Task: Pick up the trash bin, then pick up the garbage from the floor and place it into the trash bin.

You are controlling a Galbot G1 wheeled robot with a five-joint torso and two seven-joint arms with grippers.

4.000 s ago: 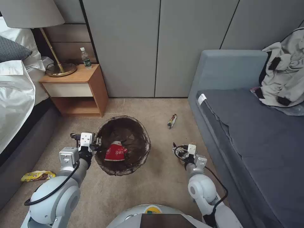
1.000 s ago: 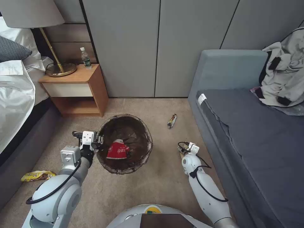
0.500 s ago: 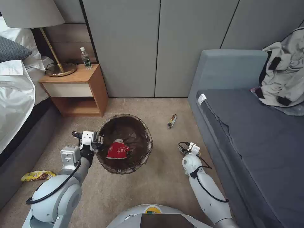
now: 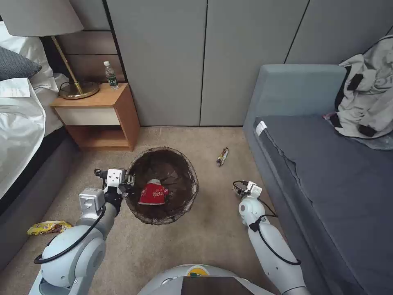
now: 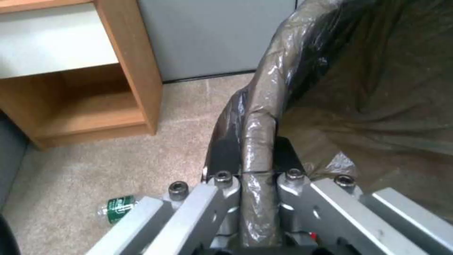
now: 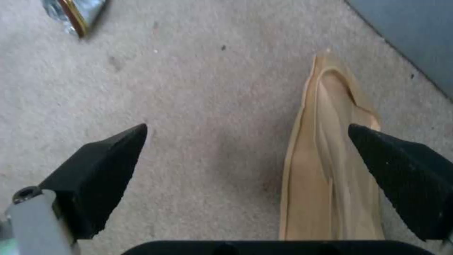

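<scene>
My left gripper [image 4: 130, 182] is shut on the near left rim of the trash bin [image 4: 192, 180] and holds it above the floor [image 4: 213, 233]. The left wrist view shows the bag-covered rim [image 5: 258, 134] pinched in the left gripper [image 5: 257, 166]. A crushed red-and-white cup [image 4: 152, 194] lies inside the bin. My right gripper [image 4: 241, 189] hangs low over the carpet beside the sofa. It stands open [image 6: 247, 141] around a brown paper scrap [image 6: 325, 170], which lies close to one fingertip [image 6: 401, 177]. More garbage lies about: a snack wrapper [image 4: 222, 156], a yellow wrapper [image 4: 49, 226] and a small green-labelled bottle [image 5: 115, 210].
A wooden nightstand [image 4: 102, 110] with a lamp [image 4: 77, 88] and an upright bottle [image 4: 111, 76] stands at the back left beside the bed [image 4: 20, 123]. The grey sofa [image 4: 327, 172] runs along the right. Grey cabinet doors [image 4: 204, 61] close the back.
My right arm has stretched forward and down, bringing its gripper nearer the floor by the sofa. The bin has drifted slightly to the right in my left gripper.
</scene>
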